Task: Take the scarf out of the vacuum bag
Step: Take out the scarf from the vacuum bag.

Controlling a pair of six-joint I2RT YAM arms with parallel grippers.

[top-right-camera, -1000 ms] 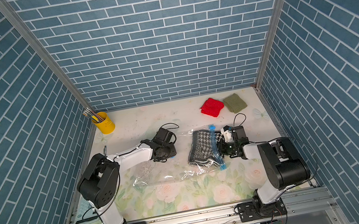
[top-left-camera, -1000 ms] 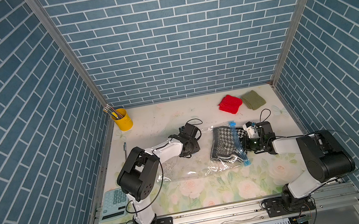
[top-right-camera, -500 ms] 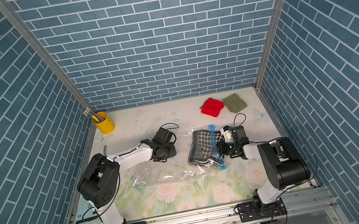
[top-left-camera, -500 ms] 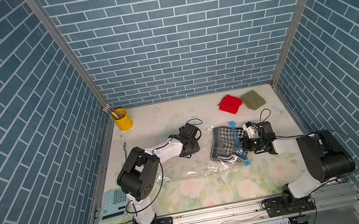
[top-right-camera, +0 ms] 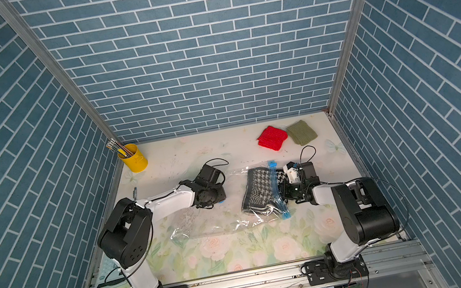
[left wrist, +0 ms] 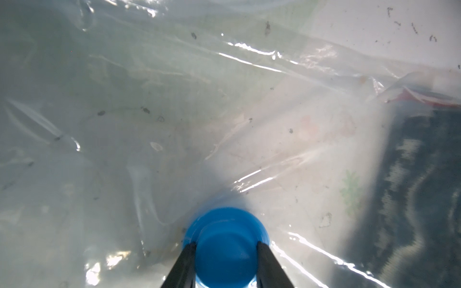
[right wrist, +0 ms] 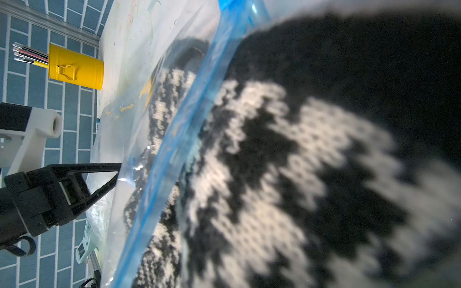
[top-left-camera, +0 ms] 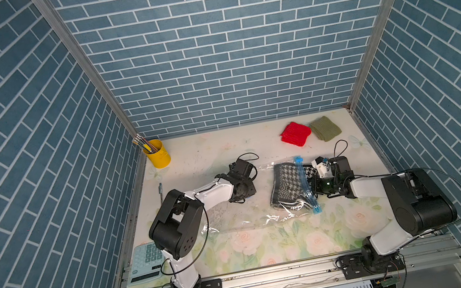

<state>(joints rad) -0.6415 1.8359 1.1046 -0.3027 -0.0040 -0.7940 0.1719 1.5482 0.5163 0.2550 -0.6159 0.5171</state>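
Note:
The vacuum bag (top-left-camera: 236,219) lies flat mid-table, clear plastic with a light-blue zip strip (top-left-camera: 307,185) at its right end. Inside it sits the scarf (top-left-camera: 286,184), a black-and-white houndstooth knit, with one end poking out past the zip strip. My right gripper (top-left-camera: 314,183) is shut on that end; the scarf (right wrist: 311,174) fills the right wrist view and hides the fingers. My left gripper (left wrist: 225,245) is shut on the bag's round blue valve cap (left wrist: 225,232), one black finger on each side. In a top view the left gripper (top-right-camera: 215,200) presses down at the bag's left part.
A yellow cup (top-left-camera: 157,155) with pencils stands at the back left. A red knit (top-left-camera: 295,134) and an olive knit (top-left-camera: 325,128) lie at the back right. A calculator (top-left-camera: 146,262) lies at the front left edge, and a pen (top-left-camera: 161,192) by the left wall.

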